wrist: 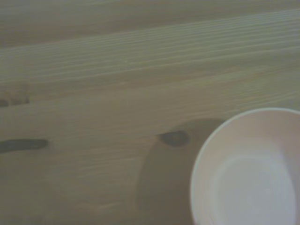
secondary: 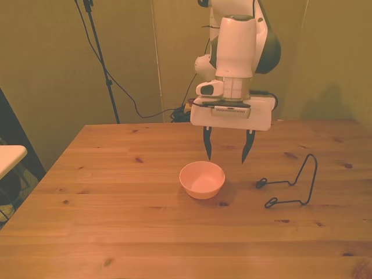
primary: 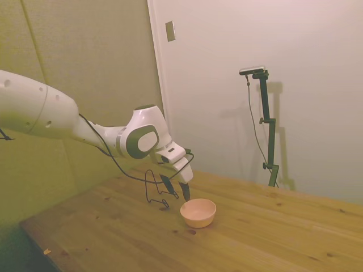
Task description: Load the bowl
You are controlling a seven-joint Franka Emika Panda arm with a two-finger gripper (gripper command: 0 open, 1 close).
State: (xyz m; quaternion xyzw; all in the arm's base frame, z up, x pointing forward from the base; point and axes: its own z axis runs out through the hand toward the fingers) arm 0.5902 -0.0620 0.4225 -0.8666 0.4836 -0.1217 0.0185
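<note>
Single white arm above a wooden tabletop (secondary: 116, 203). The pale pink-peach bowl (secondary: 202, 179) sits upright on the tabletop, near the middle of the boards in the front view, and it holds nothing. In the side view the bowl (primary: 198, 212) casts a soft shadow on the wood beside it.

The hand (secondary: 228, 153) hangs just above and behind the bowl, its two dark fingers (secondary: 207, 144) pointing down and spread well apart, gripping nothing. Their tips are clear of the bowl's rim and of the wood; in the side view the hand (primary: 176, 190) is tilted, with the tips just beside the bowl's rim on the arm's side.

A thin black wire stand (secondary: 290, 186) rests on the tabletop to the front view's right of the bowl, apart from it, with its loop rising upright. In the side view the wire stand (primary: 154, 188) lies beyond the hand, on the far side from the bowl.

The wrist view shows part of the bowl (wrist: 253, 173), its pale inside bare, beside a dark knot (wrist: 174, 138) in the wood grain.
</note>
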